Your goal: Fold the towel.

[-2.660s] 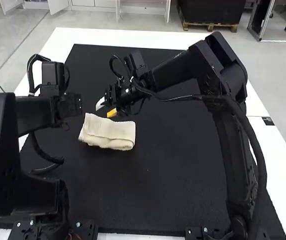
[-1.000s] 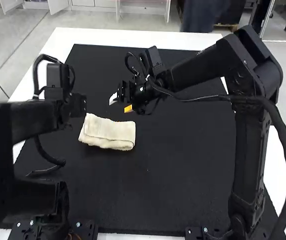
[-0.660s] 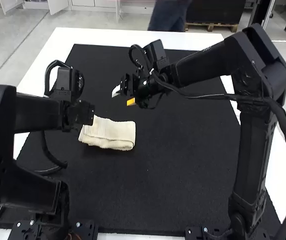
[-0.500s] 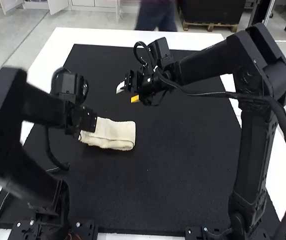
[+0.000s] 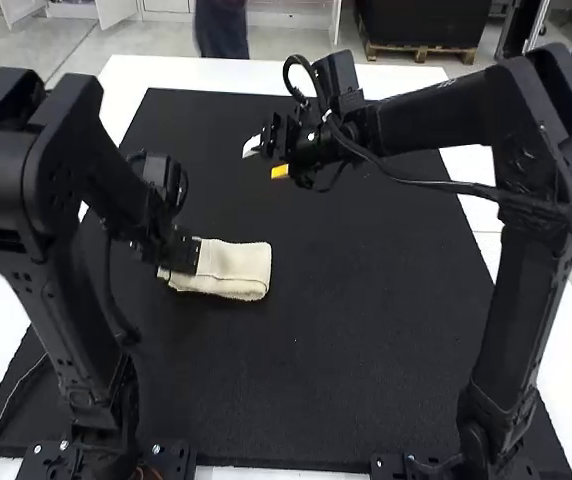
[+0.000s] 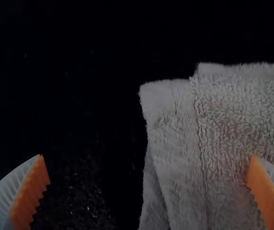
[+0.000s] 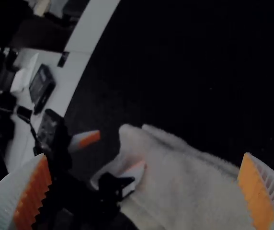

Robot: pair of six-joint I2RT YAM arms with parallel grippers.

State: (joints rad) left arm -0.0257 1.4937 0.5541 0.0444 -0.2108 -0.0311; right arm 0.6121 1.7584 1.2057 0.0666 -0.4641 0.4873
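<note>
- We are seeing the cream terry-cloth towel [image 5: 238,262] lying folded in layers, left of the middle of the black rectangular mat [image 5: 336,330], which is covering much of the white table [image 5: 86,110].
- In the high view we are finding the left arm's black gripper [image 5: 171,248] hanging at the towel's left end and partly hiding it.
- In the left wrist view we are seeing its jaws standing spread wide, one white ribbed finger with an orange pad [image 6: 34,194] showing over the mat, the other overlapping the towel; we are not able to tell whether it is touching.
- Between those fingers we are making out the towel's end, its layered edges lying slightly offset.
- We are seeing the right arm's black gripper [image 5: 266,159] hanging beyond the towel and to its right, apart from it, its jaws also standing spread.
</note>
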